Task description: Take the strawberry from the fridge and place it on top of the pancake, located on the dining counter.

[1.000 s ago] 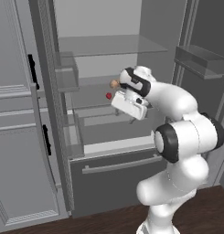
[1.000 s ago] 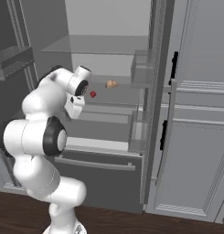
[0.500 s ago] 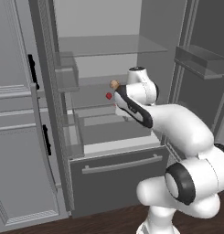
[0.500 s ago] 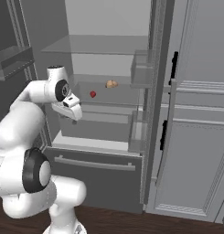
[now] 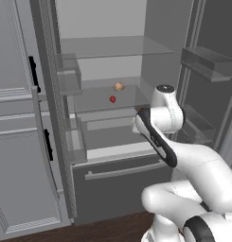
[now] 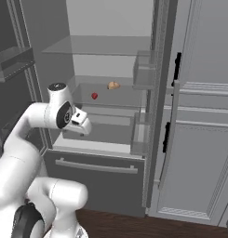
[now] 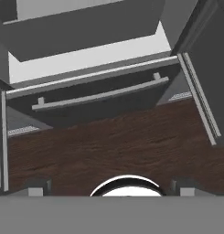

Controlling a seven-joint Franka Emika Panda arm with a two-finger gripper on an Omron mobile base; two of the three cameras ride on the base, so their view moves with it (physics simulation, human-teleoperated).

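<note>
Open fridge (image 5: 108, 175), doors swung wide, glass shelves exposed. Claw (image 7: 109, 188), jaws spread wide and holding nothing, touches nothing and looks down at the fridge's bottom drawer and wood floor (image 7: 113, 146). Strawberry (image 5: 112, 99) rests on the middle shelf, a tan item (image 5: 119, 86) at its 1 o'clock.

Arm (image 5: 193, 160) is looking glossy white and chunky, rounded links all the way, with dark grey bands and round caps showing at the joints, black strip too.
</note>
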